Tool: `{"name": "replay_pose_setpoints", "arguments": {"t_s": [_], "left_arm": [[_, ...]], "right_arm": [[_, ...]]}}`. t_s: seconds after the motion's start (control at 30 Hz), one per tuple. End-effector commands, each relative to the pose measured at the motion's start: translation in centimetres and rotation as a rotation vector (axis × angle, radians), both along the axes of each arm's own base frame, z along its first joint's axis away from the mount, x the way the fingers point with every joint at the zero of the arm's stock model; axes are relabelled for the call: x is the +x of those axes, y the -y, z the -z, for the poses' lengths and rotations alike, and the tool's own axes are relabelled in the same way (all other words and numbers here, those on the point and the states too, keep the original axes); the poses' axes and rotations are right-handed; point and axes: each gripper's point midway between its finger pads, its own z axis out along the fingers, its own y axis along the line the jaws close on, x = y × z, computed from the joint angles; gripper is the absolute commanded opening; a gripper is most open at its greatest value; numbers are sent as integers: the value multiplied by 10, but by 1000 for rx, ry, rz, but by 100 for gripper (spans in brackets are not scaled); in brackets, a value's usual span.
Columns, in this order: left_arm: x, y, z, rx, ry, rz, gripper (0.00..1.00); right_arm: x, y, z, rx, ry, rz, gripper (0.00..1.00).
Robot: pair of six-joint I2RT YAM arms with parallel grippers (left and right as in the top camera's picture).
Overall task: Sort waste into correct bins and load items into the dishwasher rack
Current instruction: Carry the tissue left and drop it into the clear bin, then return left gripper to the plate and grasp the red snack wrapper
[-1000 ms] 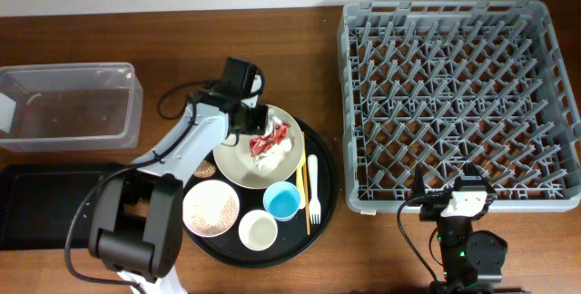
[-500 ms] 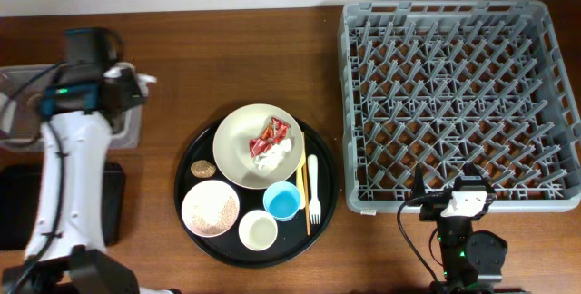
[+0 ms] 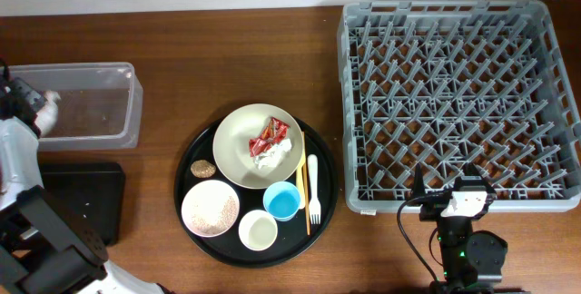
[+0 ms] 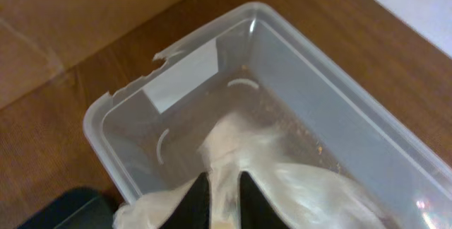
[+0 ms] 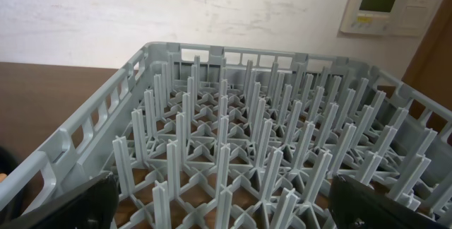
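My left gripper (image 3: 41,103) (image 4: 224,181) hangs over the clear tub (image 3: 134,112) (image 4: 99,119) at the far left, opening to let go of a crumpled white tissue (image 3: 52,97) (image 4: 289,179). On the cream plate (image 3: 238,149) lie a red wrapper (image 3: 272,133) and another tissue (image 3: 272,156). Around the plate are a brown bit (image 3: 202,169), a pink bowl (image 3: 211,209) of rice, a small cream cup (image 3: 258,231), a blue cup (image 3: 281,200), a yellow utensil (image 3: 300,194) and a white fork (image 3: 313,190). My right gripper (image 3: 458,200) (image 5: 226,208) stands open at the grey rack's (image 3: 458,94) (image 5: 233,137) near edge.
The dishes sit on a large round black tray (image 3: 184,185) mid-table. A shallow black rectangular tray (image 3: 86,194) lies in front of the clear tub, partly under my left arm. The rack fills the right side of the table.
My left arm has swung from the plate to the far left over the clear tub, carrying a tissue with it. The right arm has stayed still.
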Motion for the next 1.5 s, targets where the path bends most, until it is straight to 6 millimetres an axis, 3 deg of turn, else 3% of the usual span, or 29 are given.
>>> {"name": "replay_pose_setpoints", "arguments": {"t_s": [0.0,0.03,0.07,0.1,0.13,0.2,0.3,0.37,0.4,0.43,0.47,0.5,0.53,0.63,0.7,0.9,0.93,1.0,1.13,1.37,1.47], "left_arm": [[7,-6,-8,25,34,-4,50],[9,-6,-9,30,40,5,65],[18,2,-12,29,53,86,69],[24,10,-16,10,76,137,71],[37,36,-30,-59,150,258,71],[47,66,-46,-97,198,351,71],[52,137,-98,-71,244,483,73],[40,206,-117,-106,213,603,81],[31,231,-111,-141,166,644,99],[15,278,-93,-230,68,736,99],[3,310,-75,-297,-12,803,99],[-16,352,-47,-381,-131,889,98],[-25,372,-30,-402,-200,927,93],[-48,428,29,-426,-387,1036,91],[-53,442,59,-390,-487,1052,91],[-60,469,119,-402,-631,1094,89],[-61,471,122,-402,-638,1098,83],[-61,476,126,-400,-644,1108,59],[-60,477,126,-396,-637,1112,49],[-62,470,133,-367,-654,1094,49],[-59,471,133,-364,-644,1096,42]], "right_arm": [[0,2,2,4,-4,9,98],[0,2,2,4,-4,9,98],[0,2,2,4,-4,9,98],[0,2,2,4,-4,9,98],[0,2,2,4,-4,9,98],[0,2,2,4,-4,9,98],[0,2,2,4,-4,9,98],[0,2,2,4,-4,9,98],[0,2,2,4,-4,9,98],[0,2,2,4,-4,9,98],[0,2,2,4,-4,9,98],[0,2,2,4,-4,9,98],[0,2,2,4,-4,9,99],[0,2,2,4,-4,9,98],[0,2,2,4,-4,9,98],[0,2,2,4,-4,9,99],[0,2,2,4,-4,9,98],[0,2,2,4,-4,9,98],[0,2,2,4,-4,9,98],[0,2,2,4,-4,9,98],[0,2,2,4,-4,9,98]]}}
